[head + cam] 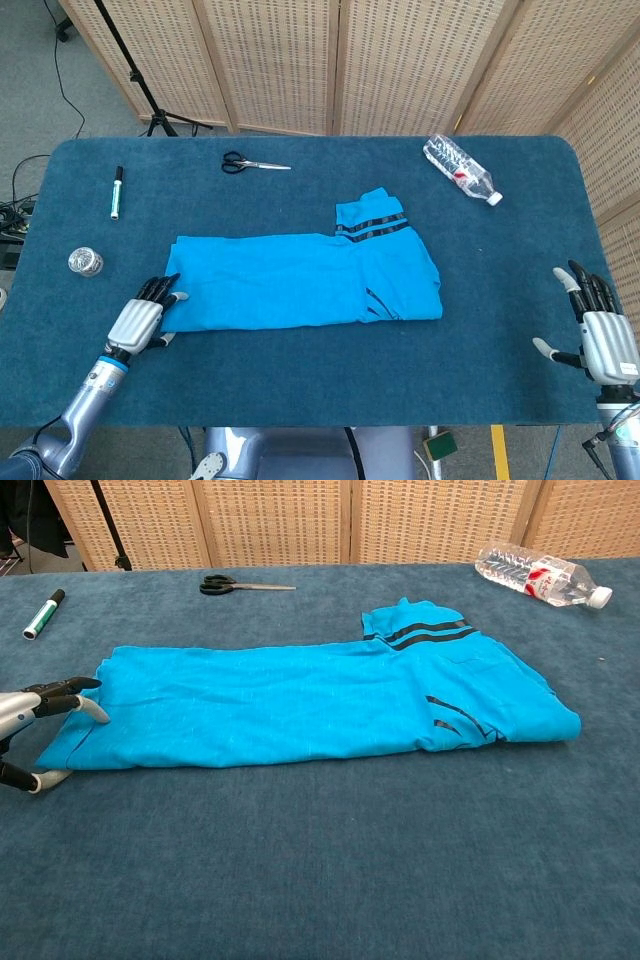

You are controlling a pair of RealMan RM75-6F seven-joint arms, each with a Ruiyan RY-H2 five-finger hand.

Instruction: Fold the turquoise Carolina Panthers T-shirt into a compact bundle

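The turquoise T-shirt (300, 278) lies folded into a long flat strip across the middle of the table, its striped sleeve (372, 225) sticking out at the back right; the chest view shows the T-shirt (300, 700) too. My left hand (143, 318) sits at the strip's left end, fingers spread and reaching over the cloth's front-left corner. In the chest view the left hand (35, 730) has fingertips over the hem and the thumb low beside it. My right hand (598, 335) rests open near the table's right front edge, far from the shirt.
Black scissors (250, 164) lie at the back centre, a plastic water bottle (462, 170) at the back right. A marker (116, 191) and a small round tin (85, 262) lie at the left. The dark blue table (320, 380) ends just this side of both hands.
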